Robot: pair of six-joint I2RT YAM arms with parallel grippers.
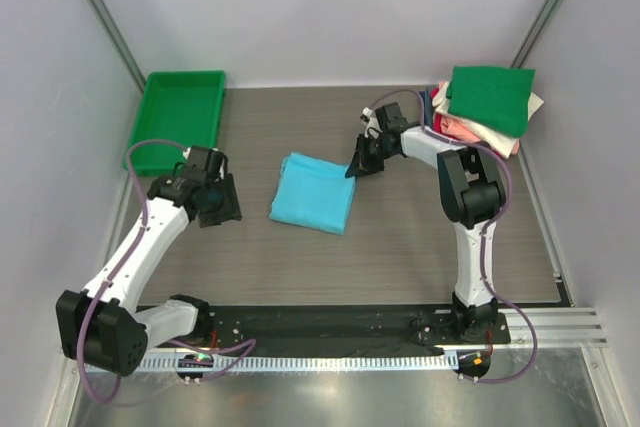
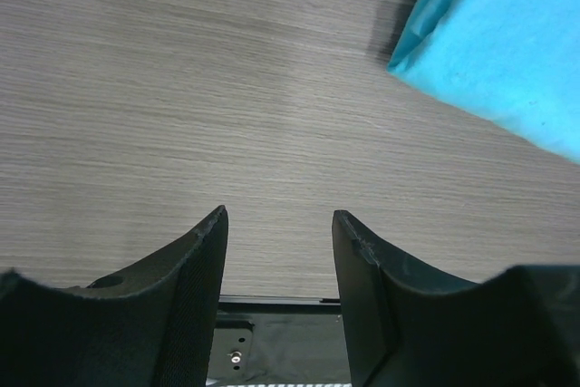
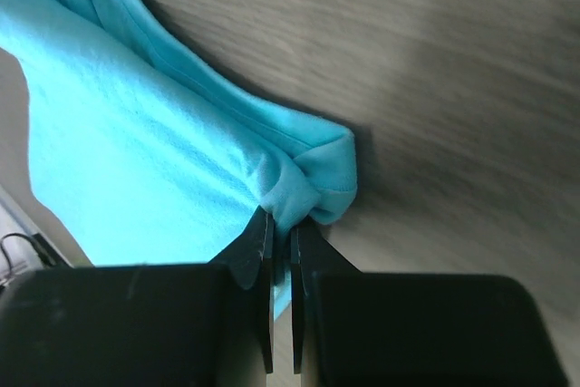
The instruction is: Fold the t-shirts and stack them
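A turquoise t-shirt (image 1: 313, 192), folded into a rectangle, lies in the middle of the table. My right gripper (image 1: 358, 168) is at its right edge, shut on a bunched corner of the turquoise t-shirt (image 3: 308, 189). A stack of folded t-shirts (image 1: 487, 107), green on top with cream, pink and red below, sits at the back right. My left gripper (image 1: 218, 202) is open and empty, left of the turquoise t-shirt, whose corner shows in the left wrist view (image 2: 507, 43). Its fingers (image 2: 204, 251) hang over bare table.
A green plastic tray (image 1: 177, 117) stands at the back left. White walls close in the table on the left, back and right. The black base rail (image 1: 330, 327) runs along the near edge.
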